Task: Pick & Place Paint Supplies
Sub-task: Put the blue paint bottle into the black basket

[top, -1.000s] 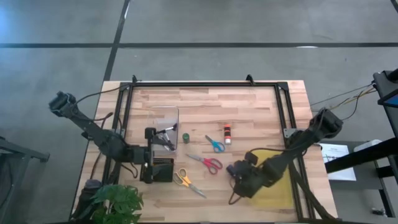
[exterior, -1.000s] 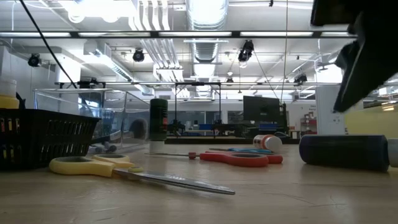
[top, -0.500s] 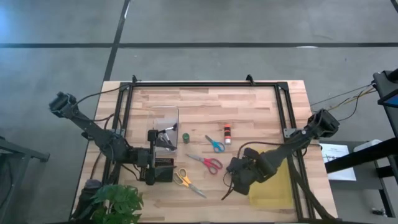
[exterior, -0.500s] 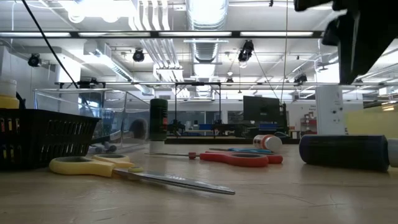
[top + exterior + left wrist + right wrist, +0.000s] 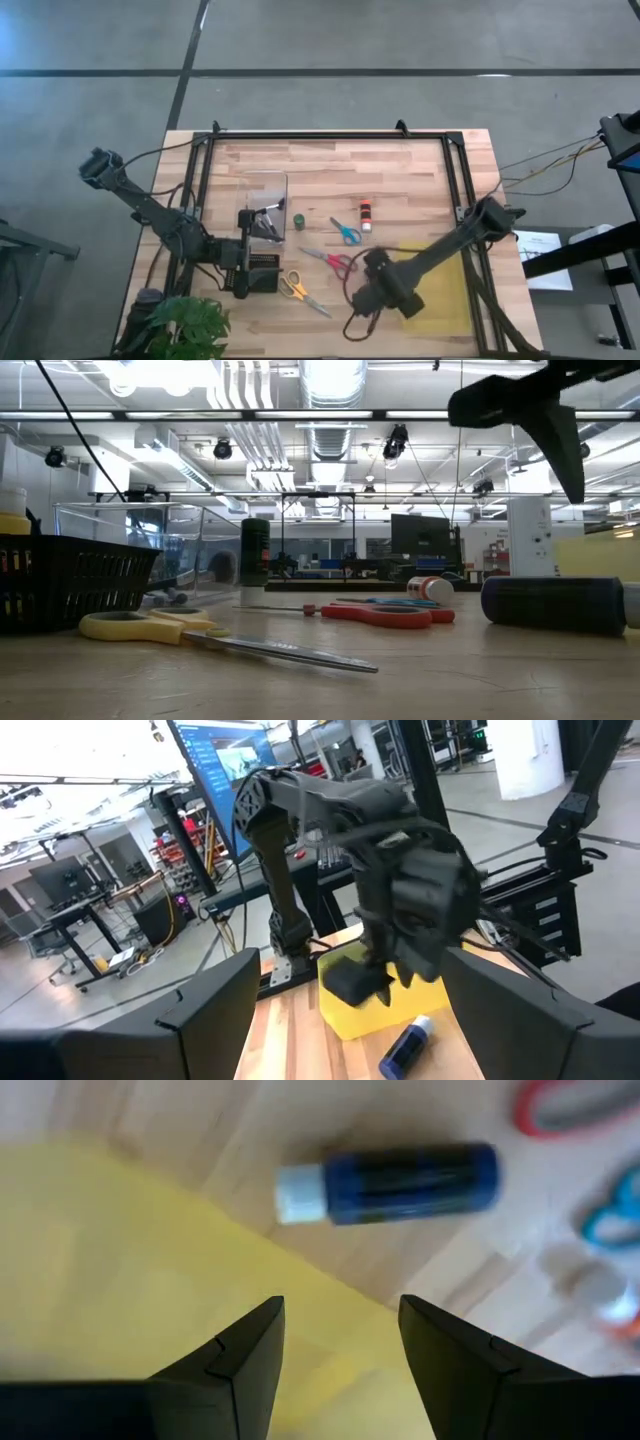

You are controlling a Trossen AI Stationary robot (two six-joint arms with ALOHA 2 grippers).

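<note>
Three pairs of scissors lie flat on the table: blue-handled (image 5: 346, 232), red-handled (image 5: 337, 262) and yellow-handled (image 5: 295, 288). A green pot (image 5: 298, 220) stands and a red-and-white pot (image 5: 366, 213) lies on its side nearby. A dark blue tube with a white cap (image 5: 390, 1180) lies on its side beside the yellow bin (image 5: 440, 292). My right gripper (image 5: 340, 1308) hangs open above the bin's edge and the tube, touching nothing. It shows in the high view (image 5: 372, 290) next to the red scissors. My left gripper (image 5: 350, 962) is open and waits at the black basket (image 5: 262, 273).
A clear box (image 5: 262, 200) holding brushes stands on the left half of the table, beyond the black basket. A black frame (image 5: 330, 137) runs round the table's edges. A plant (image 5: 190, 325) sits at the near left corner. Bare wood lies along the far side.
My right arm has turned its gripper, hardly shifting it. No object has moved.
</note>
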